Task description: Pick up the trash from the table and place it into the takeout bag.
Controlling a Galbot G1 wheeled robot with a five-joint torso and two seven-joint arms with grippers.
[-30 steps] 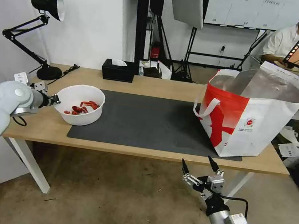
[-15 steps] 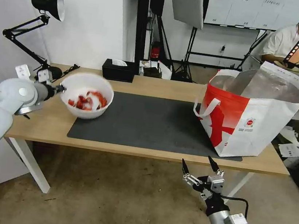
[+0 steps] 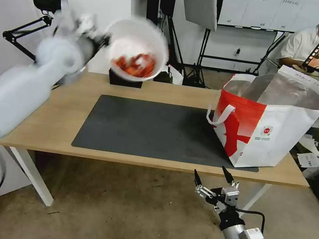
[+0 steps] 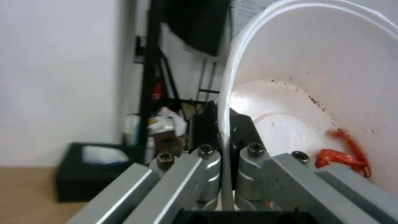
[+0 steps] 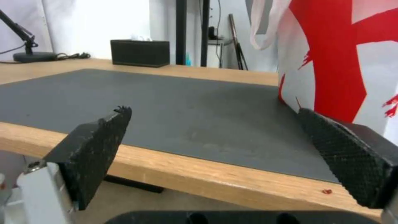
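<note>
My left gripper [image 3: 104, 41] is shut on the rim of the white bowl [image 3: 137, 50], which hangs tilted high above the table's back left part, red scraps [image 3: 135, 63] lying inside. Up close, the left wrist view has the rim pinched in the left gripper [image 4: 224, 116], with the bowl [image 4: 323, 77] and its scraps [image 4: 344, 155] beside it. The takeout bag [image 3: 269, 118] stands open on the table [image 3: 53, 121] at the right, its foil lining showing. My right gripper [image 3: 214, 177] waits open in front of the table's front edge, near the bag [image 5: 331, 62].
A dark grey mat [image 3: 158, 129] covers the table's middle. A black tissue box [image 3: 124, 80] sits at the back edge below the bowl, and a black desk lamp [image 3: 45, 6] stands at the back left. A person sits behind the bag.
My left arm has lifted the bowl off the mat's left edge and swung it up and to the right. The right arm has stayed put.
</note>
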